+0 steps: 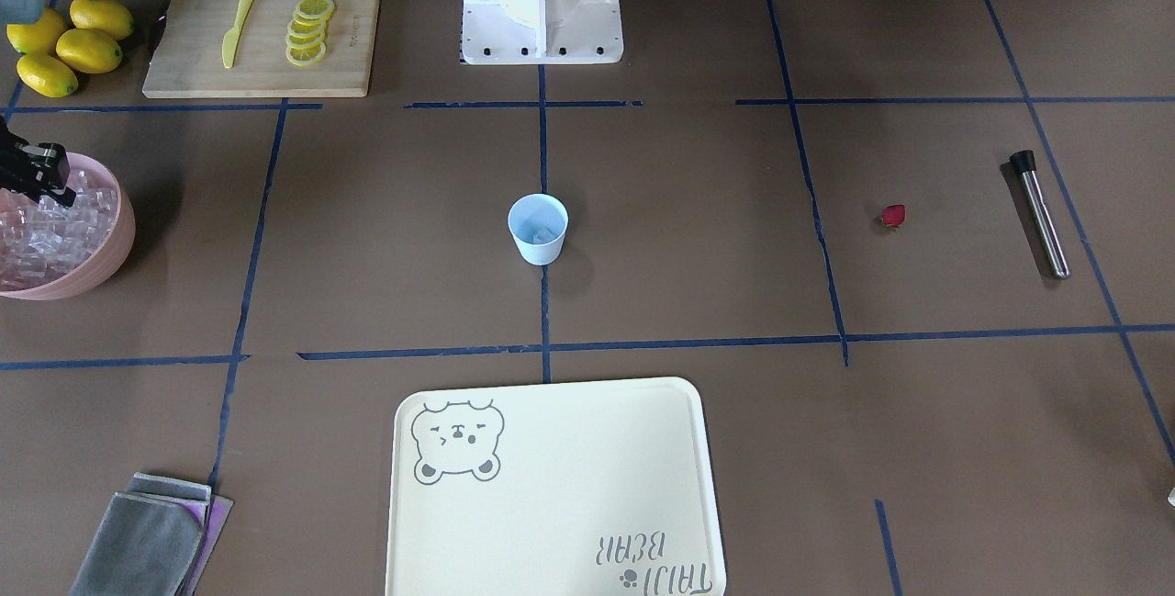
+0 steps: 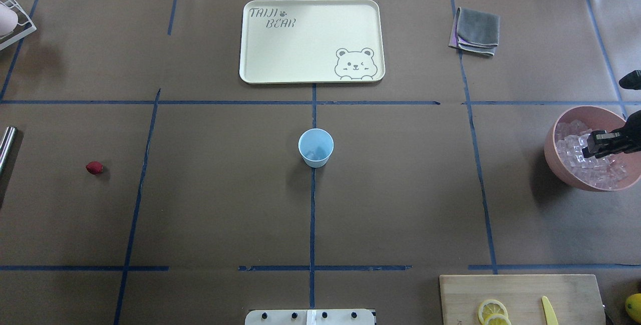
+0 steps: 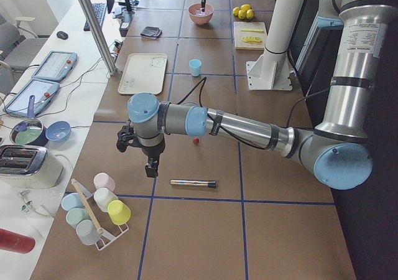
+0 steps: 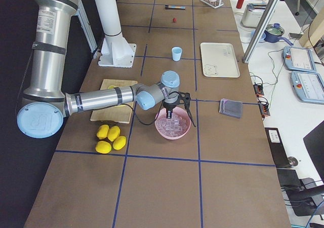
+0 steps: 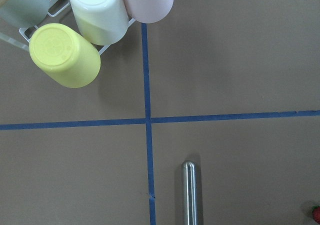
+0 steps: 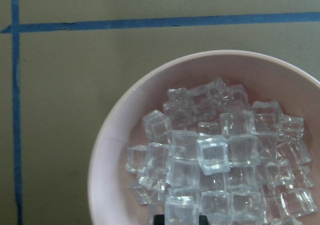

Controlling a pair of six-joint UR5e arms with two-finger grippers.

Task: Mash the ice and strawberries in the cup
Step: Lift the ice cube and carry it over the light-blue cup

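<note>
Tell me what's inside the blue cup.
Clear ice lies at the bottom of the cup; how many cubes is unclear. No red piece shows inside; the strawberry lies well away. The cup's wall hides part of its floor.

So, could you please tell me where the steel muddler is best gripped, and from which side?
Grip the muddler around the middle of its steel shaft, coming straight down from above. It lies flat on the table and is slim and round, so close across its length, not along it.
</note>
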